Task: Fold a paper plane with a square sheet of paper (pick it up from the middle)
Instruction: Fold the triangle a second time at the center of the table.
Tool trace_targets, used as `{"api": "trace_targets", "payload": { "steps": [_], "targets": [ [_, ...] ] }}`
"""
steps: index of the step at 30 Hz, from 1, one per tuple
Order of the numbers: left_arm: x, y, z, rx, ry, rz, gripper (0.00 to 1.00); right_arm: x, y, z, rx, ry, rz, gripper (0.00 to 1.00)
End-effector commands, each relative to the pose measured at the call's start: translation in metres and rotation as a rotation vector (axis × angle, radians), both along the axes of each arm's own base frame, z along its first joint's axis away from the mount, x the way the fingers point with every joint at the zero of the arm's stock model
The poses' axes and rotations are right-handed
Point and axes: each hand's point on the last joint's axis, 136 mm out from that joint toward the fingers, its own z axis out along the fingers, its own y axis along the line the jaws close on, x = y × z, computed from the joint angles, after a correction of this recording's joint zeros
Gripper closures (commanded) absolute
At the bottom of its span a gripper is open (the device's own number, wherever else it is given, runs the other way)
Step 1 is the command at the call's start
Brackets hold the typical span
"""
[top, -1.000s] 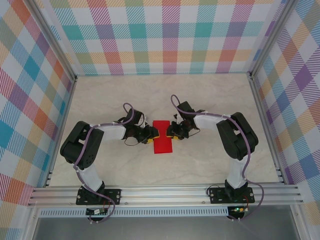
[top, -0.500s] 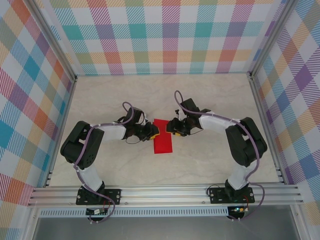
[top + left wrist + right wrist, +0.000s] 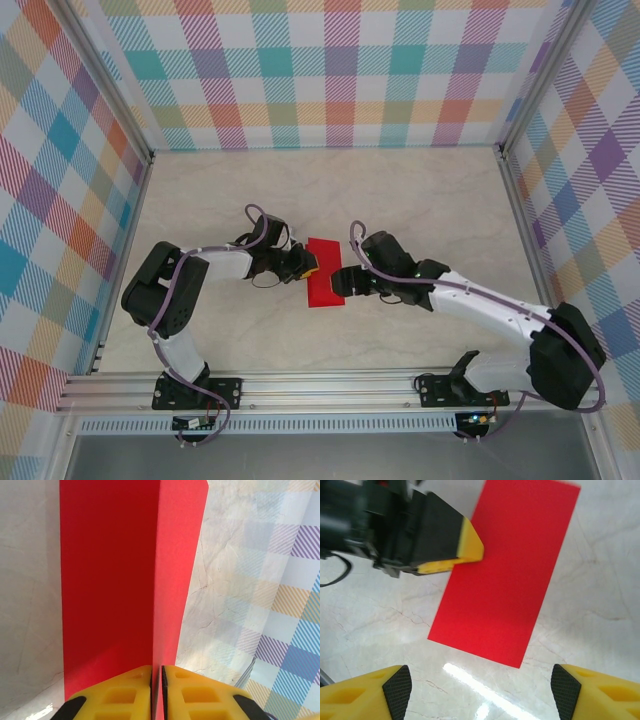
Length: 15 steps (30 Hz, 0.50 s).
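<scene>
Our right gripper (image 3: 481, 689) has swung back off the red sheet of paper (image 3: 505, 575), fingers spread wide above the table (image 3: 600, 580). Just beyond, our left gripper (image 3: 156, 680) pinches the sheet's left edge, mid-table, fingers pressed nearly together.

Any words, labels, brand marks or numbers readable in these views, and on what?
None readable. The red paper is plain; the left gripper and right gripper bear no markings; the small boards below the arm bases are too small to read.
</scene>
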Motion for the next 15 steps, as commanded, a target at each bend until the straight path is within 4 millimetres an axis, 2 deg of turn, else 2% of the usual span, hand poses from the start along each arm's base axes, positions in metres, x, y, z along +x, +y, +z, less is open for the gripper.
{"api": "trace_targets", "payload": {
  "steps": [1, 4, 6, 7, 10, 15],
  "targets": [
    [0.005, -0.004, 0.003, 0.001, 0.001, -0.007, 0.87, 0.007, -0.015, -0.015, -0.157, -0.114, 0.052, 0.22],
    [0.003, -0.003, 0.002, 0.007, 0.001, -0.006, 0.87, 0.006, -0.013, -0.029, -0.227, -0.059, 0.093, 0.21],
    [0.003, -0.002, 0.002, 0.009, 0.003, -0.002, 0.87, 0.001, -0.003, -0.035, -0.248, 0.029, 0.122, 0.29],
    [0.003, -0.003, 0.002, 0.008, 0.004, -0.002, 0.87, -0.001, 0.003, -0.039, -0.25, 0.038, 0.14, 0.29],
    [0.004, -0.003, 0.002, 0.007, 0.006, -0.004, 0.87, -0.009, 0.023, -0.042, -0.287, -0.03, 0.183, 0.25],
    [0.002, -0.002, 0.002, 0.012, 0.01, -0.011, 0.87, -0.017, 0.049, -0.042, -0.315, -0.084, 0.234, 0.3]
  ]
}}
